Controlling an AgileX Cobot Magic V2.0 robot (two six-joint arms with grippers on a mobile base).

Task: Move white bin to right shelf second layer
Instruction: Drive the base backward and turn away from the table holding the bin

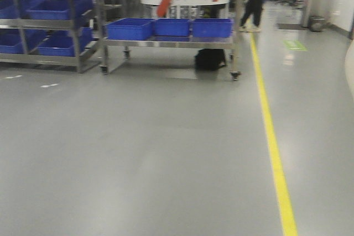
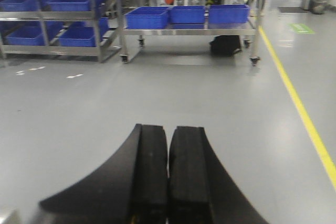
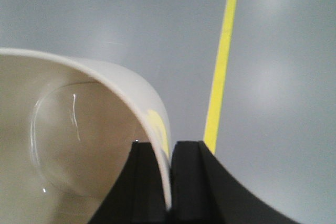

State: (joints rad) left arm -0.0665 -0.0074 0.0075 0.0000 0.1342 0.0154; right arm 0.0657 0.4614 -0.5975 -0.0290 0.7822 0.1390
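White bin (image 3: 73, 129) rim between right fingers (image 3: 191, 182), grey floor (image 3: 283, 77) open beyond

Blue crates (image 1: 130, 28) stand on a cart (image 1: 166, 43), and a black bag (image 1: 209, 59) lies under it. A yellow line (image 1: 274, 153) marks the floor (image 1: 138, 153).

The glossy white bin (image 3: 79, 129) is gripped at its rim.

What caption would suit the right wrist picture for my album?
Right gripper shut on the white bin at its rim, above grey floor with a yellow line.
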